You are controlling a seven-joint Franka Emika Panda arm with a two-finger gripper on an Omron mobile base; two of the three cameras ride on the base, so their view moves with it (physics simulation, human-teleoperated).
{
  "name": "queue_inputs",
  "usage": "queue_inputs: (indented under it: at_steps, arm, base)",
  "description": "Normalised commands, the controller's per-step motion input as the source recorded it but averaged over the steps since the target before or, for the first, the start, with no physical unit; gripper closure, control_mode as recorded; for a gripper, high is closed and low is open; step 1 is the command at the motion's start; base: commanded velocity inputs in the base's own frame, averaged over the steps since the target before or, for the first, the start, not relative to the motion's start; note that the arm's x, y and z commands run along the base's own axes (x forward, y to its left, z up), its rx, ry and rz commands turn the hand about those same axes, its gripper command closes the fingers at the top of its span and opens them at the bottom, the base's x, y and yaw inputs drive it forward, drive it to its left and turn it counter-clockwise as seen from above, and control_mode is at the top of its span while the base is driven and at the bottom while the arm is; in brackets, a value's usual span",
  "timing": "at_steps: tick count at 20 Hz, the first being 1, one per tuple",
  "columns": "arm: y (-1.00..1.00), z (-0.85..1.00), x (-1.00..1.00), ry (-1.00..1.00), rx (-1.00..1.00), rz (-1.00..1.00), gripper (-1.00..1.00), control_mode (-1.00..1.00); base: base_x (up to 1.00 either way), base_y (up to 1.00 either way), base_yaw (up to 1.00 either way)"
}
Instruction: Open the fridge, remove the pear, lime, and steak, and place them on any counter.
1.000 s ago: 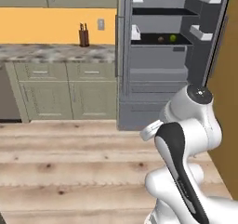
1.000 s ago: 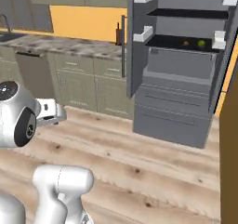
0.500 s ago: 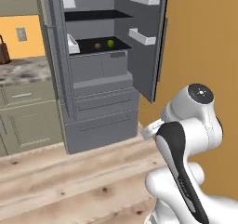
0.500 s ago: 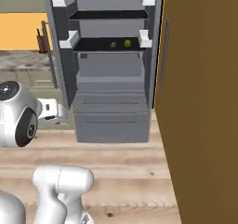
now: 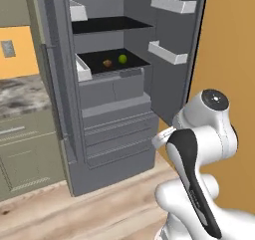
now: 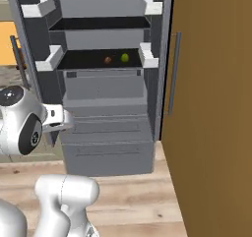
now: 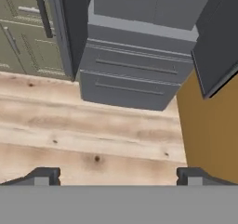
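Note:
The grey fridge (image 5: 117, 129) stands with both doors open, straight ahead of me. On its lower dark shelf lie a small green round fruit (image 5: 122, 59), seemingly the lime, and a small reddish-brown thing (image 5: 107, 62), too small to tell whether pear or steak. The right base view has the same pair: the green fruit (image 6: 125, 57) and the reddish-brown thing (image 6: 108, 60). My gripper (image 7: 118, 177) is open and holds nothing. It hangs low over the wooden floor, in front of the fridge's bottom drawers (image 7: 135, 74). The counter is in view on the left.
A tall brown wooden panel (image 6: 211, 133) rises close on the right of the fridge. Olive cabinets (image 5: 25, 154) under a mottled stone worktop (image 5: 20, 92) stand to the left. The open fridge doors carry white bins (image 5: 167, 52).
The base has driven and turned, so the fridge now sits nearer and in the middle of both base views. The gripper has stayed open.

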Motion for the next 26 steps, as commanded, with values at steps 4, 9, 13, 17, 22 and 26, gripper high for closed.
queue_inputs:
  at_steps: [4, 9, 13, 17, 22, 26]
  arm:
    - [0.0, 0.0, 0.0, 0.0, 0.0, 0.0, -1.0, 1.0]
    - [0.0, 0.0, 0.0, 0.0, 0.0, 0.0, -1.0, 1.0]
    - [0.0, 0.0, 0.0, 0.0, 0.0, 0.0, -1.0, 1.0]
    - [0.0, 0.0, 0.0, 0.0, 0.0, 0.0, -1.0, 1.0]
    - [0.0, 0.0, 0.0, 0.0, 0.0, 0.0, -1.0, 1.0]
    - [-0.03, 0.11, 0.13, -0.05, 0.0, -0.18, -1.0, -1.0]
  base:
    - [1.0, -0.04, 0.01]
    - [1.0, -0.32, 0.04]
    - [1.0, -0.31, 0.08]
    - [1.0, -0.1, 0.04]
    - [0.95, -0.04, 0.03]
    - [0.0, 0.0, 0.0]
